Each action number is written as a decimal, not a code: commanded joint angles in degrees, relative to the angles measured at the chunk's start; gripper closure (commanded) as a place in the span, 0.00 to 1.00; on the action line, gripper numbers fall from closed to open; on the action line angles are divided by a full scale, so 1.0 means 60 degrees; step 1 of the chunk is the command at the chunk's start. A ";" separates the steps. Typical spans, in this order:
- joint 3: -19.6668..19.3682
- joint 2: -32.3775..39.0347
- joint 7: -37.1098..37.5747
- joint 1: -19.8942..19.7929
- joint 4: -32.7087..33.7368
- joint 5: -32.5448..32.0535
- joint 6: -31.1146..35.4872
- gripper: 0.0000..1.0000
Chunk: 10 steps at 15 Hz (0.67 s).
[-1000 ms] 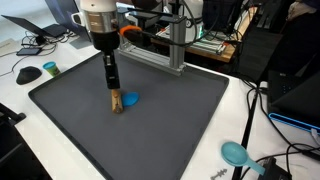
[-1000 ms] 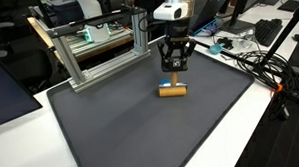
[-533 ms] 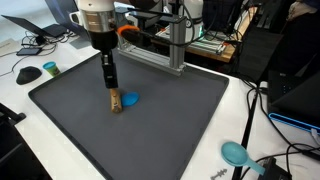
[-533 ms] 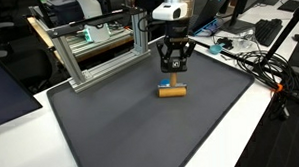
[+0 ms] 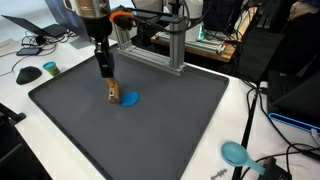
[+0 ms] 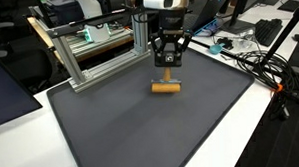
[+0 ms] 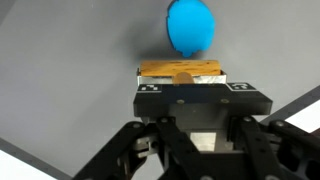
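Note:
In both exterior views my gripper [image 5: 107, 78] [image 6: 168, 71] hangs over the middle of a black mat [image 5: 150, 130] [image 6: 141, 129]. It is shut on a small wooden roller [image 5: 112, 94] [image 6: 167, 88], which hangs just under the fingers, slightly above the mat. A flat blue disc [image 5: 130, 99] lies on the mat beside the roller. In the wrist view the wooden roller [image 7: 180, 70] shows just past the gripper body, with the blue disc [image 7: 190, 25] beyond it. The fingertips themselves are hidden there.
An aluminium frame [image 5: 170, 45] [image 6: 98, 50] stands along the mat's back edge. A teal scoop [image 5: 237, 153] lies off the mat on the white table. A dark mouse [image 5: 28, 74] and cables [image 6: 259, 65] lie around the mat's sides.
The gripper has risen and shifted a little towards the frame, carrying the wooden roller with it. The blue disc has stayed in place on the mat.

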 commanded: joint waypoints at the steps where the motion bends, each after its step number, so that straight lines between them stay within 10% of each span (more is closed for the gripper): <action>1: 0.0288 -0.0720 0.0598 -0.0078 0.0026 0.0564 -0.1474 0.78; 10: 0.0627 -0.0662 0.1955 -0.0419 -0.0338 0.2674 -0.0511 0.78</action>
